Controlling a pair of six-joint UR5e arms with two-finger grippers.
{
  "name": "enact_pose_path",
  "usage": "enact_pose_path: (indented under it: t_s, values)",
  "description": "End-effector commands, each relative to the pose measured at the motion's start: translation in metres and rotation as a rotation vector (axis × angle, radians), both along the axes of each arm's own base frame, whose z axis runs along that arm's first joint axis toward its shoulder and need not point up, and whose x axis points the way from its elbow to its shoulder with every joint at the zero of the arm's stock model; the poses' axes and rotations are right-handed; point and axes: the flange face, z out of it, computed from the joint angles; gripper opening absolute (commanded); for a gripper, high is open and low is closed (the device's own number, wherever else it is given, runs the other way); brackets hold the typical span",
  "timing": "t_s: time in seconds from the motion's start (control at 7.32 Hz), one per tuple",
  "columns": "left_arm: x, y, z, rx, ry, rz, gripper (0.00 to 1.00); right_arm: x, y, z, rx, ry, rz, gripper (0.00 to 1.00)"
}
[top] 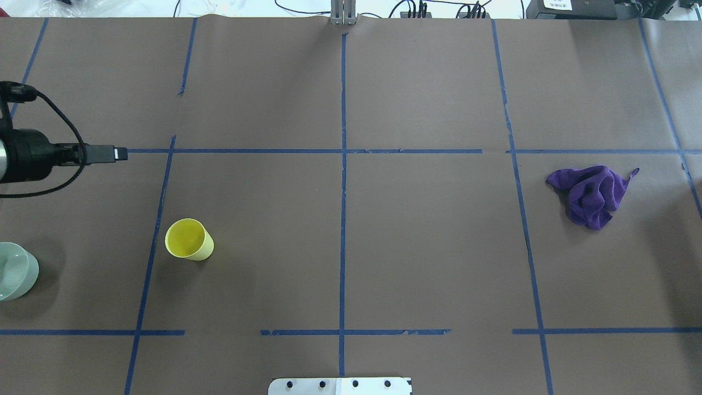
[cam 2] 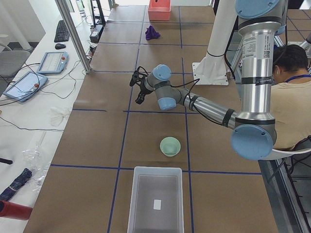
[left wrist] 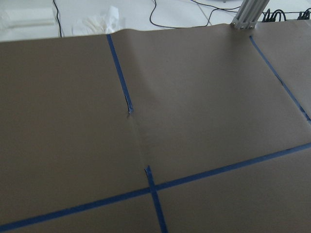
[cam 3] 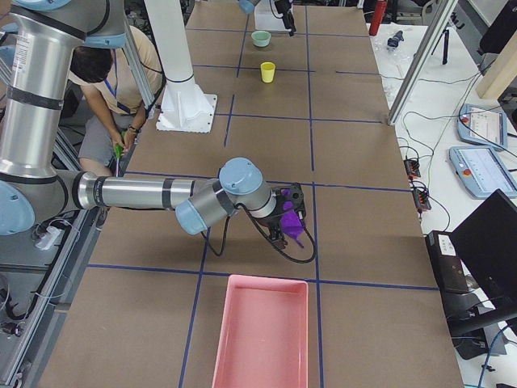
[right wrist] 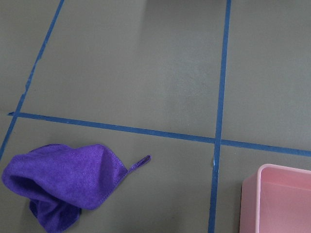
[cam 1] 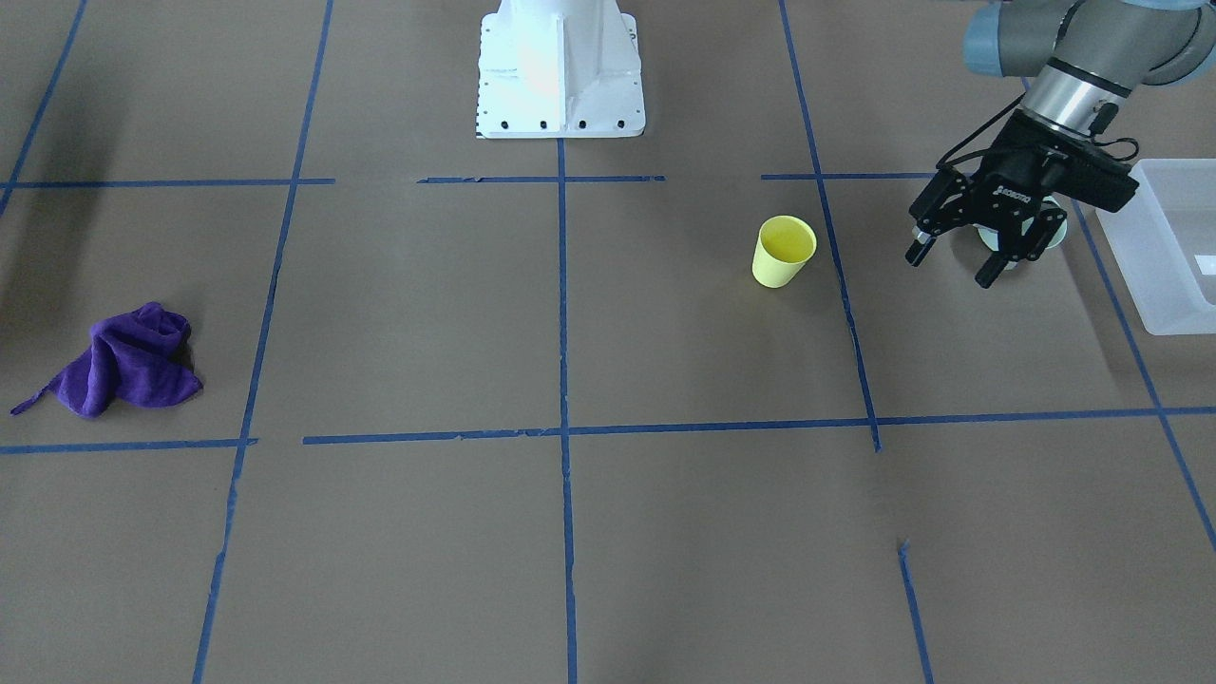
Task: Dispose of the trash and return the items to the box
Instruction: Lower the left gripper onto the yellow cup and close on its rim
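Note:
The yellow cup (cam 1: 785, 251) stands upright on the table; it also shows in the overhead view (top: 189, 240). The mint-green bowl (top: 13, 270) sits at the table's left end, partly hidden behind my left gripper (cam 1: 953, 264) in the front view. My left gripper is open and empty, raised above the table between the cup and the box (cam 1: 1164, 256). The box (cam 2: 155, 199) holds only a small white label. My right gripper (cam 3: 287, 217) hovers right over the purple cloth (cam 3: 291, 222); it is open.
The purple cloth (cam 1: 123, 370) lies crumpled at the table's other end, also in the right wrist view (right wrist: 58, 182). A pink bin (cam 3: 260, 331) stands beyond it at the table's end. Blue tape lines cross the brown table. A person sits behind the robot base.

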Motion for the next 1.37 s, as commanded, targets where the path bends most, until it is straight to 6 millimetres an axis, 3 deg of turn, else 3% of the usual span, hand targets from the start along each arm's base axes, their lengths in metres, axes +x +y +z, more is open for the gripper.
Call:
enact_pose_path:
  t_s: [0.0, 0.27, 0.68, 1.23]
  values:
    - [0.058, 0.030, 0.013, -0.173, -0.008, -0.075, 0.72, 0.000, 0.000, 0.001, 0.000, 0.000, -0.001, 1.00]
    - [0.087, 0.053, 0.014, -0.222, -0.003, -0.037, 0.66, 0.000, 0.001, 0.001, 0.000, 0.000, -0.001, 1.00]
    - [0.098, 0.067, 0.004, -0.214, 0.011, -0.002, 0.66, 0.000, 0.003, 0.004, -0.004, 0.004, -0.001, 1.00]
    - [0.116, 0.085, 0.002, -0.205, 0.006, 0.035, 0.53, 0.000, 0.003, 0.003, 0.006, 0.005, -0.012, 1.00]
